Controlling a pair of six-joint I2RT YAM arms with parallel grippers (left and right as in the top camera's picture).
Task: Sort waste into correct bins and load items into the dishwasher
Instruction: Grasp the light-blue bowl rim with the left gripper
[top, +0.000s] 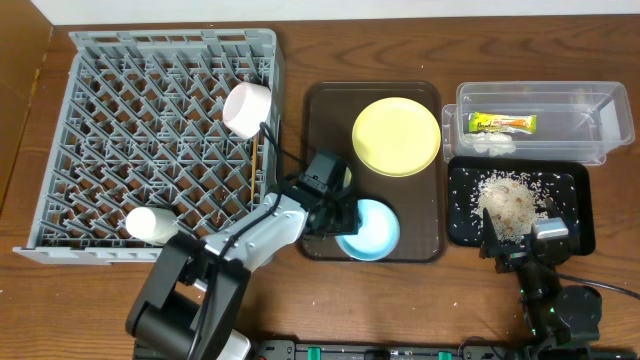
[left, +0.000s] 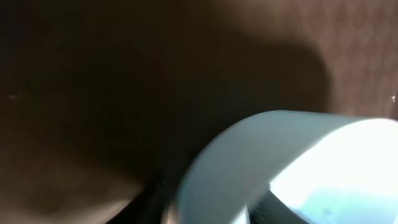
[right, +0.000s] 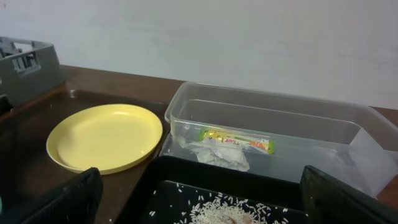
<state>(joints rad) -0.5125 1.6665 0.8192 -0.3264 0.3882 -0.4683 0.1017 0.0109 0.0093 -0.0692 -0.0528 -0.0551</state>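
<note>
The light blue bowl (top: 372, 232) sits at the front of the dark brown tray (top: 322, 110). My left gripper (top: 335, 214) straddles the bowl's left rim; in the blurred left wrist view the rim (left: 280, 143) lies between the two fingers (left: 211, 208), which are closing on it. The yellow plate (top: 396, 135) (right: 102, 135) lies on the same tray. The grey dish rack (top: 90, 150) holds two white cups (top: 248, 108) (top: 150, 222). The snack wrapper (top: 503, 123) (right: 236, 139) and tissue (top: 492, 145) (right: 217, 154) lie in the clear tub (top: 600, 100). Rice (top: 508, 200) (right: 230, 213) lies in the black tray (top: 580, 215). My right gripper (top: 520, 246) (right: 205, 205) is open and empty at that tray's front edge.
A thin wooden stick (top: 261, 155) lies along the rack's right side. The rack's corner (right: 28, 68) shows at the far left of the right wrist view. Bare wooden table (top: 445, 290) lies in front of both trays, and a white wall stands behind.
</note>
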